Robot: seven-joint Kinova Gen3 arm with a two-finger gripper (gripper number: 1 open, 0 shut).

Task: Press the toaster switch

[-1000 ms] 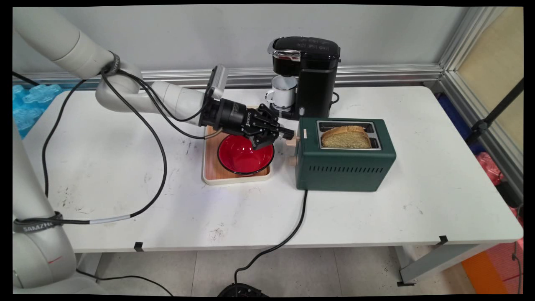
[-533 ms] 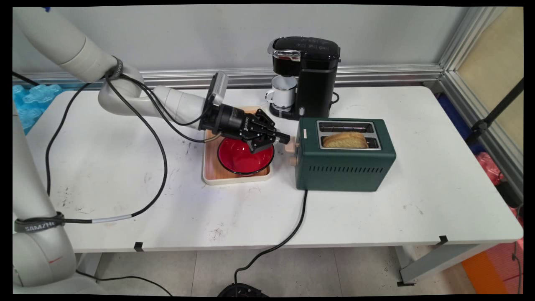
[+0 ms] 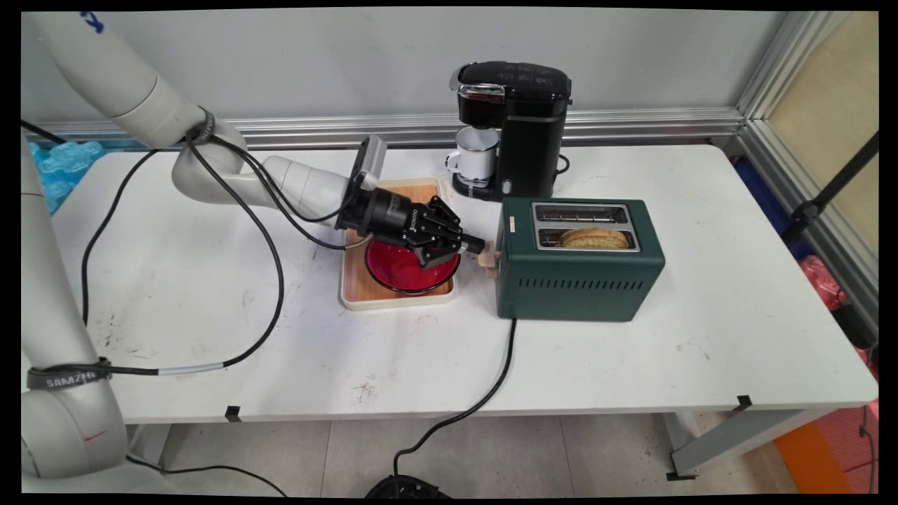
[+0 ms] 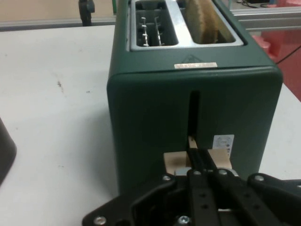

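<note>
A dark green toaster (image 3: pixel 579 270) stands right of centre on the white table, with a slice of bread (image 3: pixel 594 238) sunk low in its near slot. My gripper (image 3: pixel 478 245) reaches in from the left, shut, its tips resting on top of the beige lever (image 3: pixel 487 259) on the toaster's left end. In the hand view the toaster (image 4: pixel 188 94) fills the frame, and the gripper (image 4: pixel 200 157) presses on the lever (image 4: pixel 175 162) low in its vertical slot. The bread (image 4: pixel 201 21) shows in the right-hand slot; the other slot is empty.
A red bowl (image 3: pixel 403 270) sits on a wooden tray (image 3: pixel 354 280) under my hand. Behind the toaster stands a black coffee machine (image 3: pixel 515 126) with a white mug (image 3: pixel 477 156) under its spout. The toaster's black cord (image 3: pixel 484 393) runs off the table's front edge.
The gripper has moved downward, pushing the beige lever down with it. The bread has sunk from standing well above the slot to lying almost level with the toaster's top.
</note>
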